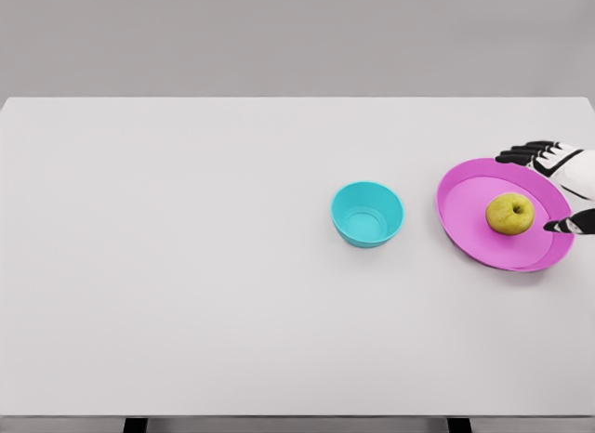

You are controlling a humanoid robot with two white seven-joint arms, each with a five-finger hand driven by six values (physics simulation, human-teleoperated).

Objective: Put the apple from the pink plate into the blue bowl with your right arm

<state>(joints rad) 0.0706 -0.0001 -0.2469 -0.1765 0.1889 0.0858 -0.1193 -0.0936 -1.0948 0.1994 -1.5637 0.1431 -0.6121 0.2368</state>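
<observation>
A yellow-green apple (509, 214) on a pink plate (465, 219), a turquoise-blue bowl (367, 214), a white table (186, 266).

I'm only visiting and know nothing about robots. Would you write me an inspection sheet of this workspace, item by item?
Surface: white table, flat and evenly lit.
Job's things: yellow-green apple lies on the pink plate at the right; blue bowl stands left of the plate, apart from it, and holds nothing.
Clutter: nothing seen.
Robot hands: right robot hand reaches in from the right edge over the plate's far side, fingers spread, thumb tip close beside the apple; it holds nothing. Left robot hand not in view.
Cables: nothing seen.
Surroundings: plain grey wall behind the table; two dark table legs show at the bottom edge.
</observation>
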